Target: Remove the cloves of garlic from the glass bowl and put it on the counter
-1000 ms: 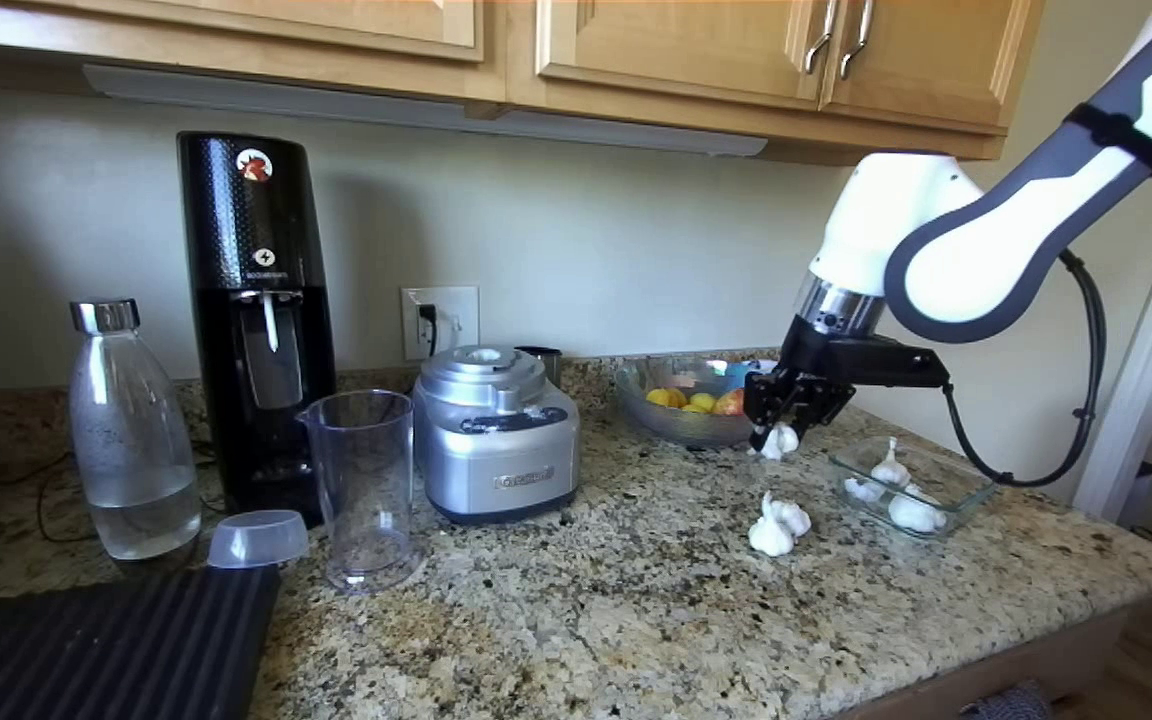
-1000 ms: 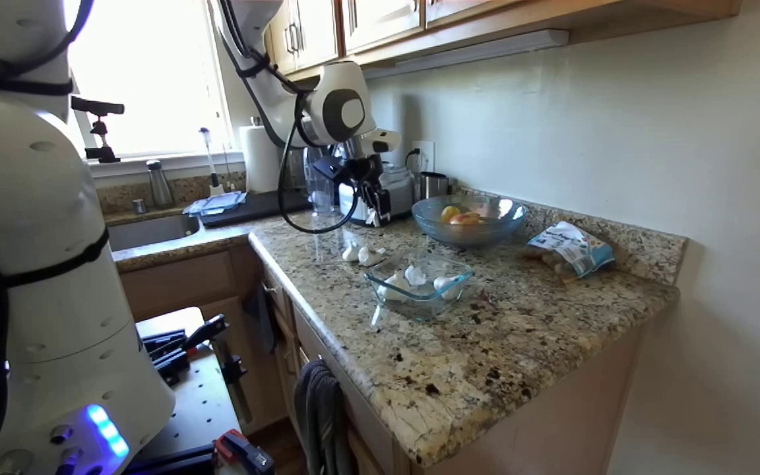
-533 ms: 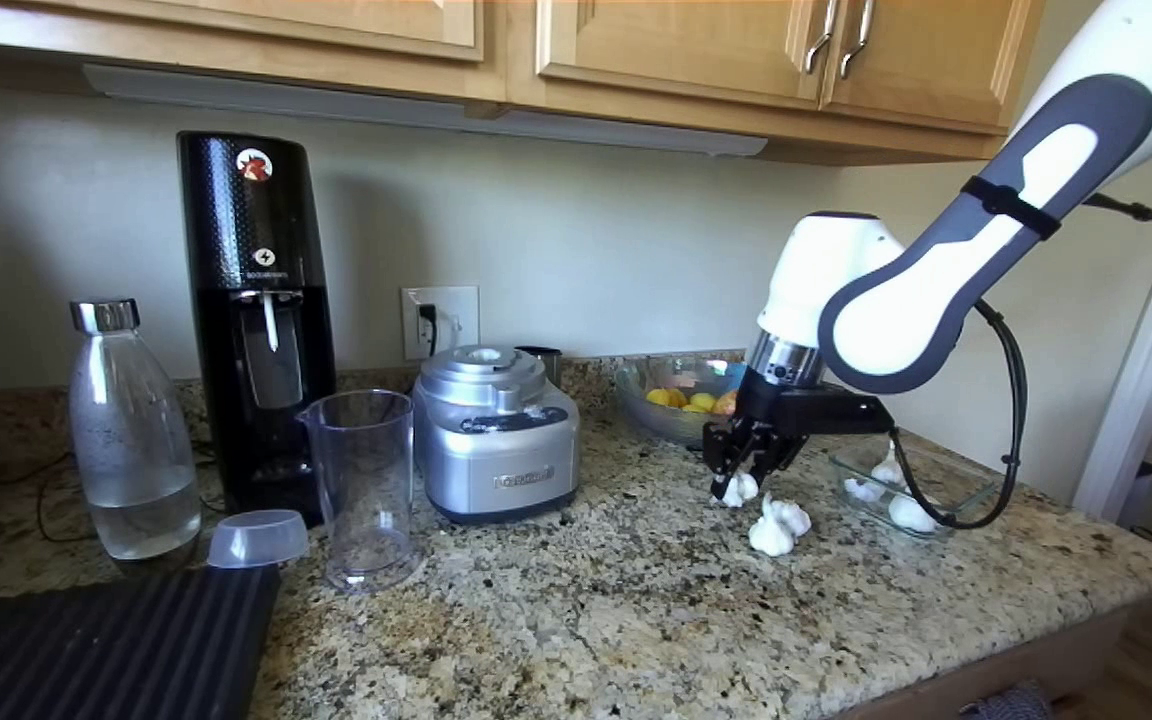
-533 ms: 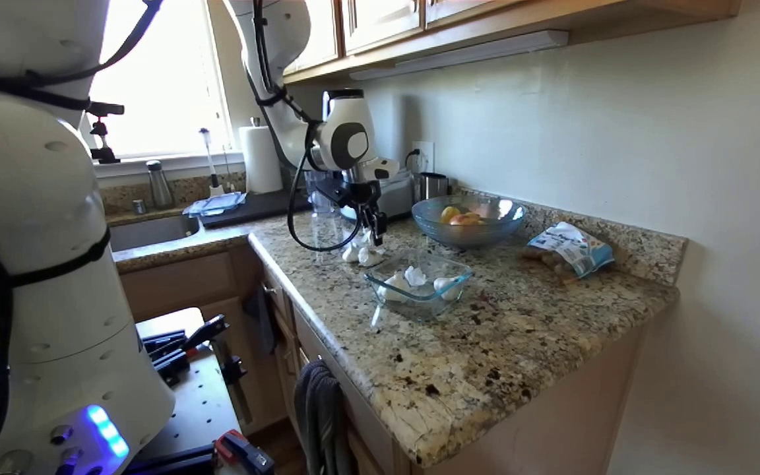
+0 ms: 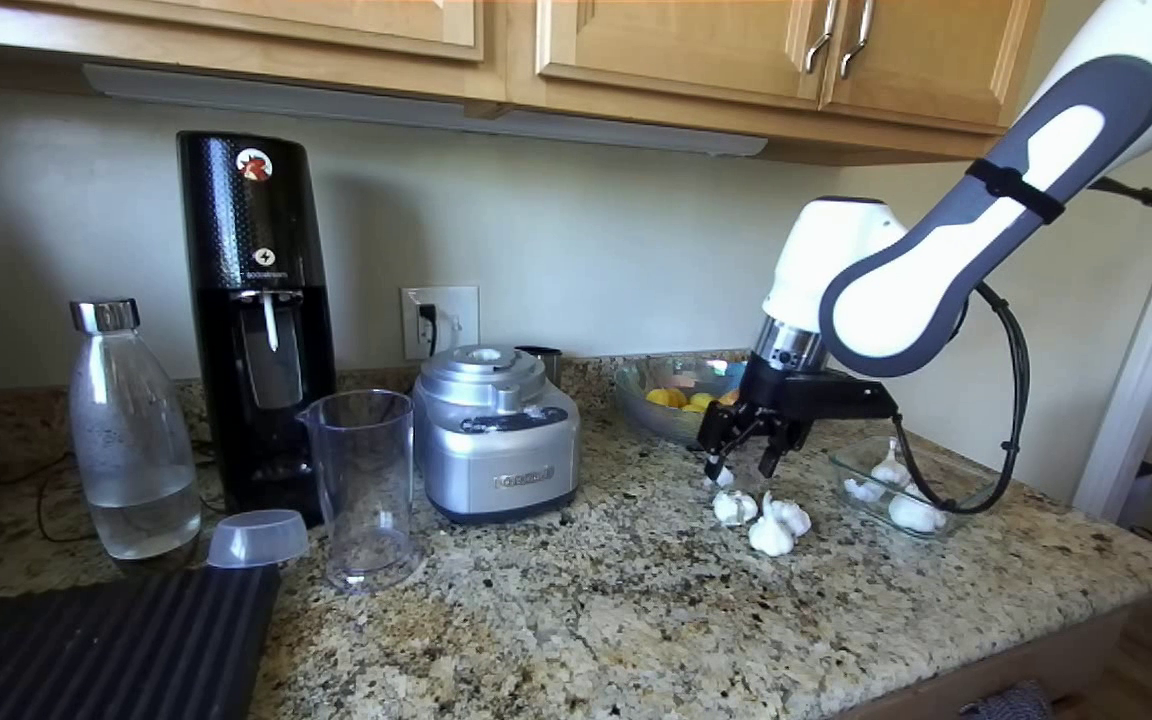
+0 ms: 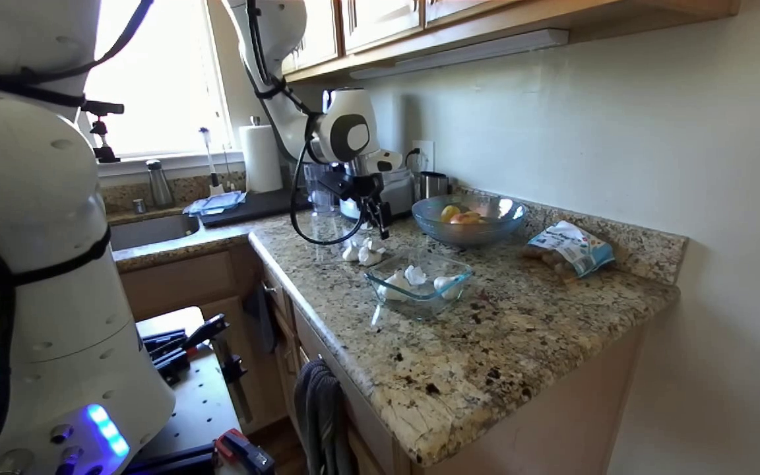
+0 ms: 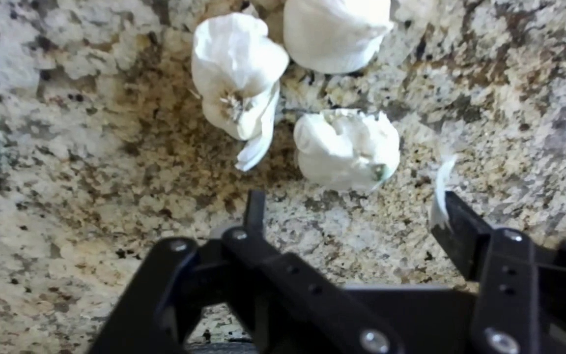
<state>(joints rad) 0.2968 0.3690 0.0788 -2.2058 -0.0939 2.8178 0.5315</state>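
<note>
In an exterior view, a black mat lies on the surface, well left of the gripper; a bottle, part filled with clear liquid, stands behind it; next comes a black soda maker, also well left of the gripper; a small cup sits in front of that, near the mat's corner; a clear jug stands upright beside the cup; a silver appliance comes next, nearer the gripper on its left; behind the gripper, partly hidden by it, is a fruit bowl with yellow fruit inside; the gripper hangs above the surface with its fingers spread wide, and all that it carries is a whitish scrap, which the wrist view shows clinging to one fingertip; a garlic bulb lies on the surface just below the gripper, and in the wrist view it shows just beyond the gap between the fingers; two more bulbs lie close together, just right of that one; right of the gripper in both exterior views stands the glass bowl, with two other bulbs and a smaller whitish piece in it.
</note>
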